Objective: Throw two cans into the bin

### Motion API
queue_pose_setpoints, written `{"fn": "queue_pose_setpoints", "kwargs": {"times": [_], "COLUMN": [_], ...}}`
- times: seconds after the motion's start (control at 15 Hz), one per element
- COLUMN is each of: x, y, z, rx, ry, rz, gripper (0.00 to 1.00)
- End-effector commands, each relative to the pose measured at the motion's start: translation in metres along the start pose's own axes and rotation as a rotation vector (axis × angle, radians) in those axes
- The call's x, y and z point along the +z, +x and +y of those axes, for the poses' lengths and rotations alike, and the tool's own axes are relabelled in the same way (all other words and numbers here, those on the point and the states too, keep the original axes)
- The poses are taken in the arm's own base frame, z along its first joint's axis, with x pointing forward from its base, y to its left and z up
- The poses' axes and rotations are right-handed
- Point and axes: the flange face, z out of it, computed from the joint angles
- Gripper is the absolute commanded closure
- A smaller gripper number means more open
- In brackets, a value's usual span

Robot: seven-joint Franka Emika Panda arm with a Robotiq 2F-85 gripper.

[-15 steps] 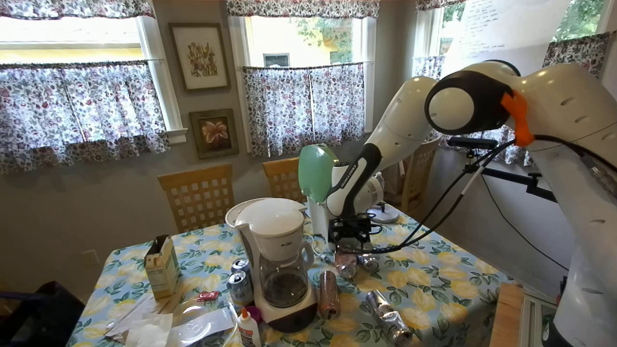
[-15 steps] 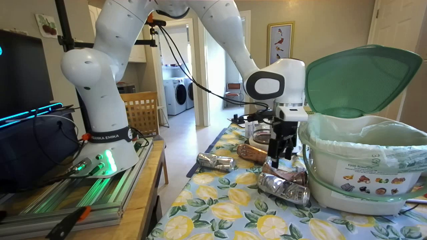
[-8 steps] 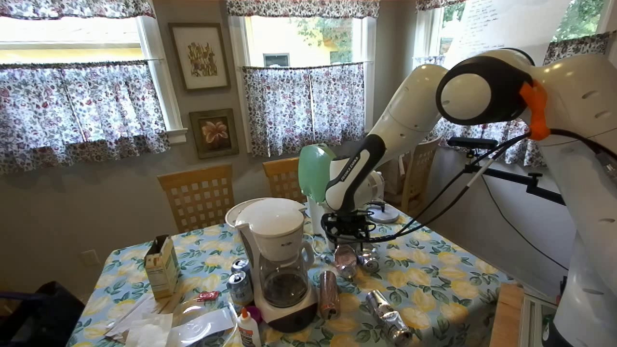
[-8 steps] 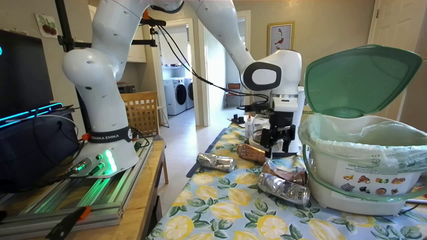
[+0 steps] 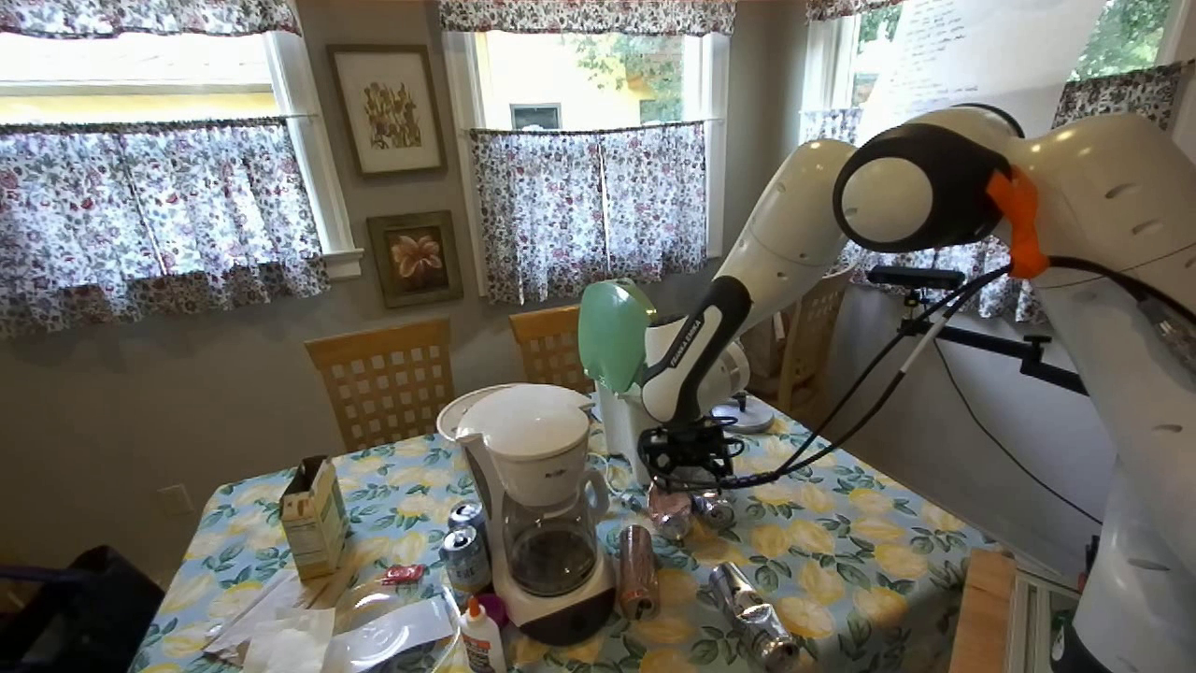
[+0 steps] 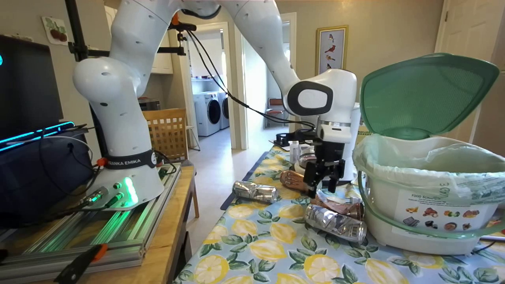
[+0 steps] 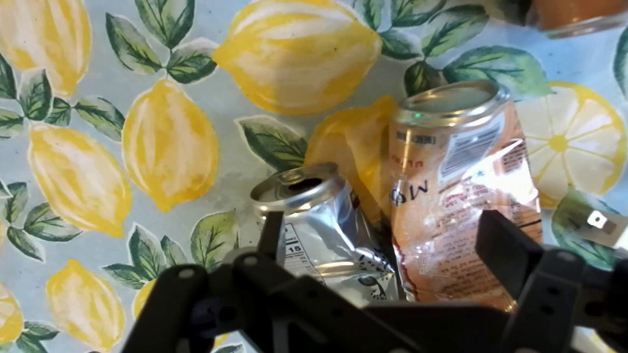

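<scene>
A crushed silver can (image 6: 335, 225) and a crushed reddish-brown can (image 6: 343, 207) lie side by side on the table by the bin. In the wrist view, the silver can (image 7: 338, 235) is at the left and the brown can (image 7: 456, 206) at the right. My gripper (image 7: 380, 220) is open and empty above both; its fingers look spread across them. In an exterior view, the gripper (image 6: 321, 191) hangs just above the brown can. The white bin (image 6: 380, 221) stands beside it, its green lid (image 6: 426, 98) raised and a bag lining it.
Another brown can (image 5: 638, 570) and another silver can (image 5: 752, 617) lie nearer the table's edge. A coffee maker (image 5: 528, 439) stands close by, with two upright cans (image 5: 465, 559) and a glue bottle (image 5: 481, 640) beside it. A carton (image 5: 313, 523) stands farther off.
My gripper rose, then came down again, and sits a little farther from the bin than one second ago. The cans and the bin have not moved.
</scene>
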Motion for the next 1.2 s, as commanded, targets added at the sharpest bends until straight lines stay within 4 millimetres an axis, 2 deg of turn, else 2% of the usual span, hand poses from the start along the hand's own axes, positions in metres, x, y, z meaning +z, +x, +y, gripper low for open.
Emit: {"fn": "queue_pose_setpoints", "kwargs": {"times": [0.0, 0.73, 1.13], "x": [0.012, 0.026, 0.038], "y": [0.001, 0.015, 0.013], "z": [-0.003, -0.010, -0.020], "rx": [-0.101, -0.412, -0.456], "ry": [-0.009, -0.031, 0.023], "rz": [0.037, 0.139, 0.152], "gripper": [0.00, 0.00, 0.00]}}
